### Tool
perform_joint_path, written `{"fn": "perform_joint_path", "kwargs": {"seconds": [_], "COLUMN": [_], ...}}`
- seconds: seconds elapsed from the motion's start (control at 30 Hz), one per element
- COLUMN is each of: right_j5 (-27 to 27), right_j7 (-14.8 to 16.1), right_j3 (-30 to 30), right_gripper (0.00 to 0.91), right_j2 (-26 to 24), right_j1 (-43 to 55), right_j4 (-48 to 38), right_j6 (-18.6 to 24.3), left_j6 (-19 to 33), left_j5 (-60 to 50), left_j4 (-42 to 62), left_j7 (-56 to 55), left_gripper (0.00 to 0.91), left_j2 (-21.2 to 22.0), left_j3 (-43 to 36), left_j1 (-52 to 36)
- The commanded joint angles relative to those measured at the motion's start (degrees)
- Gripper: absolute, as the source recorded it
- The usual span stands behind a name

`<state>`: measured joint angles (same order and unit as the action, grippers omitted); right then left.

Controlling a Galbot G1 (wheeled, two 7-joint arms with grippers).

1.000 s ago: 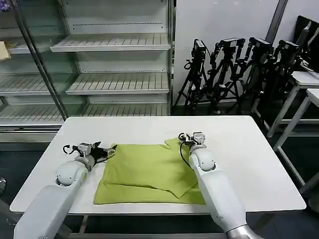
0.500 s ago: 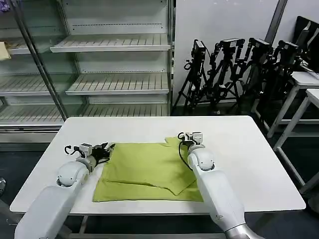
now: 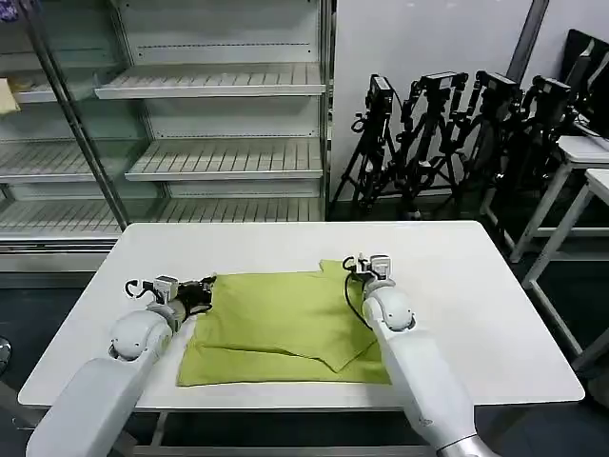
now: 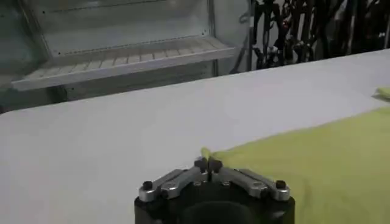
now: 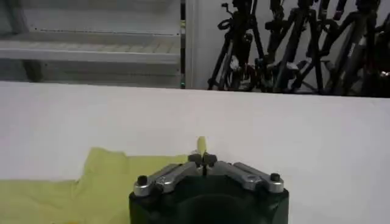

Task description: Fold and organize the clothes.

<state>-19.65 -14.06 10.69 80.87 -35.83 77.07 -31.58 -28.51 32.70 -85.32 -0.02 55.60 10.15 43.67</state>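
With the lime yellow-green soft knit T-shirt (image 3: 285, 324) lying part-folded at the lower centre on the white table (image 3: 476, 295), the left claw (image 3: 202, 289) and right claw (image 3: 354, 267) are pinching its far corners, more folds apparently remaining.

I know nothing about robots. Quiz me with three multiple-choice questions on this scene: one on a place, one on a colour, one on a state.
1. Where does the T-shirt lie?
A. on a shelf
B. on the white table
C. on the floor

2. What colour is the T-shirt?
A. red
B. navy
C. yellow-green

3. How are the left gripper and right gripper?
A. both pinching T-shirt fabric
B. both wide open
C. both raised high above the table

Answers:
1 B, it is spread on the tabletop.
2 C, plain lime fabric.
3 A, each wrist view shows fingertips closed on a fabric edge.
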Motion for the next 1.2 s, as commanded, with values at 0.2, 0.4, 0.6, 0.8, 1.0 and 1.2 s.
{"fn": "perform_joint_path", "kwargs": {"seconds": [0.2, 0.4, 0.6, 0.8, 1.0, 1.2], "right_j5": [-1.29, -1.99, -1.62, 0.04, 1.05, 1.08], "right_j7": [-0.42, -0.83, -0.58, -0.22, -0.62, -1.05], "right_j3": [0.53, 1.17, 2.60, 2.91, 3.77, 4.29], "right_gripper": [0.000, 0.000, 0.000, 0.000, 0.000, 0.000], "right_j2": [-4.78, -6.88, -8.89, -9.11, -9.54, -9.59], "right_j1": [-9.14, -13.71, -20.76, -25.99, -28.09, -29.35], "right_j4": [18.15, 23.70, 30.29, 33.25, 35.68, 37.99], "right_j6": [-0.23, -0.44, -0.40, 0.22, 0.21, -0.25], "left_j6": [1.74, 2.30, 1.80, 2.65, 2.40, 2.34], "left_j5": [2.58, 3.84, 4.35, 2.66, -0.48, -0.80], "left_j4": [-11.62, -17.90, -22.59, -25.17, -25.73, -25.39], "left_j7": [-4.17, -5.74, -5.58, -5.52, -3.71, -3.37], "left_gripper": [0.010, 0.010, 0.010, 0.010, 0.010, 0.010], "left_j2": [-1.43, -2.82, -4.97, -4.80, -5.07, -5.44], "left_j3": [2.09, 4.41, 6.51, 8.32, 10.61, 11.17], "left_j1": [5.52, 10.70, 17.24, 21.79, 24.15, 24.96]}}
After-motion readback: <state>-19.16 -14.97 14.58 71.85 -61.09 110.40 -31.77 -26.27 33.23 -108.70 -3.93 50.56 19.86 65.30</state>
